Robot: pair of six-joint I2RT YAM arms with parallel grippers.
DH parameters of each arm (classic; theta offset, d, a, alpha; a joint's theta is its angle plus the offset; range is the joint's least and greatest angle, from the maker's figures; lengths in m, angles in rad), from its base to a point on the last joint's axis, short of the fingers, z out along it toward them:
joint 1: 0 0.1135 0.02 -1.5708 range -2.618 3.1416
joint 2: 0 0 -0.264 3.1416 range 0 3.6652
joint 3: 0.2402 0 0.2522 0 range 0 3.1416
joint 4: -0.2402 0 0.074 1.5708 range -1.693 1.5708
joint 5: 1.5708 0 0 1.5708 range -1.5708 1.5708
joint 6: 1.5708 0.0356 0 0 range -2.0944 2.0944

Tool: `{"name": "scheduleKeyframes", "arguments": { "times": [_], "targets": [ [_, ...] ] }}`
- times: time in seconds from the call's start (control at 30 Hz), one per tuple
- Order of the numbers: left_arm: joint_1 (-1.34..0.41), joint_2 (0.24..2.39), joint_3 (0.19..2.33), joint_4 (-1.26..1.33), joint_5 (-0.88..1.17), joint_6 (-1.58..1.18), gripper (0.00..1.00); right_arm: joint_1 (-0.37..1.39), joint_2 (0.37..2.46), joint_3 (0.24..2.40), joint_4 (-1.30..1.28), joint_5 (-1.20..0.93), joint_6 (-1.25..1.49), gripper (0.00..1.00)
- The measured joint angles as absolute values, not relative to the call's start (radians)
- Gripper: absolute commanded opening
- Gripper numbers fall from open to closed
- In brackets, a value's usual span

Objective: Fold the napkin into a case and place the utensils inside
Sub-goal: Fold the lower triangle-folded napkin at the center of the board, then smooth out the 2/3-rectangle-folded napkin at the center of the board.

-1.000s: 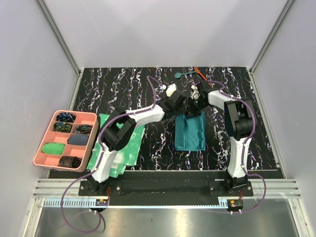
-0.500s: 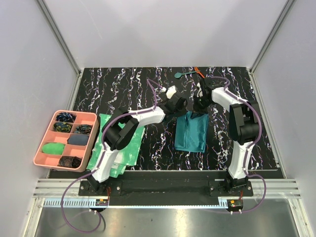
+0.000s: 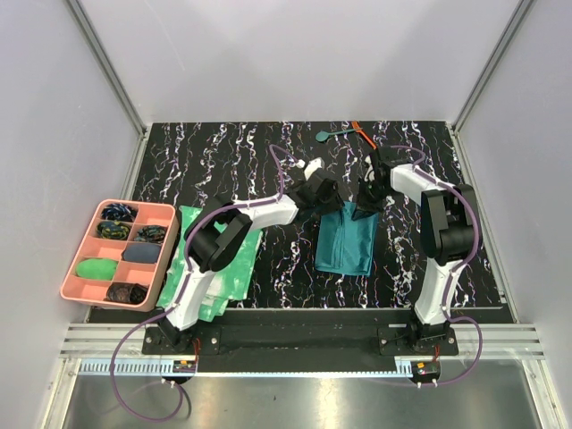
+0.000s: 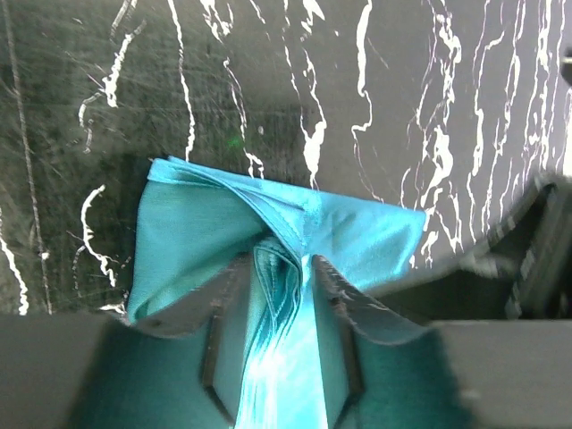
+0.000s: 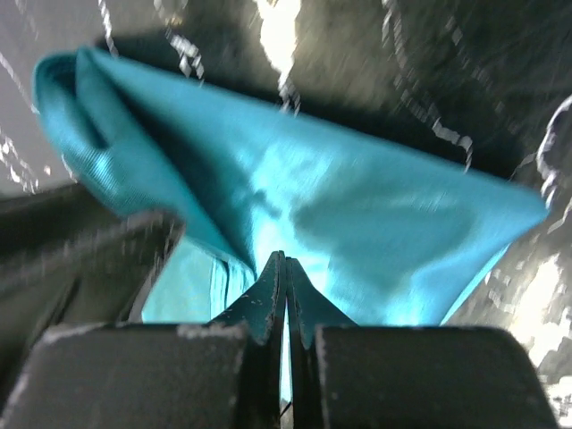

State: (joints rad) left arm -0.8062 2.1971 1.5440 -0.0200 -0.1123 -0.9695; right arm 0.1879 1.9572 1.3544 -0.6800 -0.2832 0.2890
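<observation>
The dark teal napkin (image 3: 345, 246) lies folded into a long strip between the arms on the black marbled table. My left gripper (image 3: 328, 200) is at its far left corner. In the left wrist view its jaws (image 4: 281, 264) stand apart, with a bunch of napkin (image 4: 197, 214) folds loose between them. My right gripper (image 3: 367, 203) is at the far right corner. Its fingers (image 5: 286, 257) are pressed together on the napkin (image 5: 357, 206), smoothing it from above. A teal spoon (image 3: 327, 135) and a thin orange utensil (image 3: 362, 133) lie at the table's far edge.
A pink compartment tray (image 3: 75, 268) holding rolled cloths sits off the table's left edge. Light green-and-white cloths (image 3: 228, 264) lie under the left arm. Grey walls close in the back and both sides.
The left jaws have parted from shut. The right gripper has moved right, away from the left one, drawing the napkin's far edge with it.
</observation>
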Motion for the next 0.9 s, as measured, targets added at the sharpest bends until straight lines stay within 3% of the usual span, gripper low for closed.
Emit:
{"name": "scheduleKeyframes", "arguments": {
  "times": [0.17, 0.3, 0.47, 0.77, 0.9],
  "targets": [
    [-0.806, 2.195, 1.544, -0.024, -0.076, -0.939, 0.54, 0.174, 1.995, 1.354, -0.64, -0.304, 0.292, 0.0],
    [-0.805, 2.168, 1.542, -0.07, -0.036, -0.916, 0.57, 0.171, 2.008, 1.354, -0.622, -0.317, 0.294, 0.0],
    [-0.792, 2.052, 1.495, -0.109, 0.027, -0.88, 0.47, 0.17, 2.008, 1.354, -0.611, -0.318, 0.294, 0.01],
    [-0.688, 1.809, 1.276, -0.125, 0.113, -0.812, 0.34, 0.173, 1.944, 1.351, -0.612, -0.331, 0.294, 0.39],
    [-0.697, 1.802, 1.185, -0.108, 0.167, -0.812, 0.32, 0.189, 1.897, 1.351, -0.61, -0.334, 0.29, 0.44]
  ]
}}
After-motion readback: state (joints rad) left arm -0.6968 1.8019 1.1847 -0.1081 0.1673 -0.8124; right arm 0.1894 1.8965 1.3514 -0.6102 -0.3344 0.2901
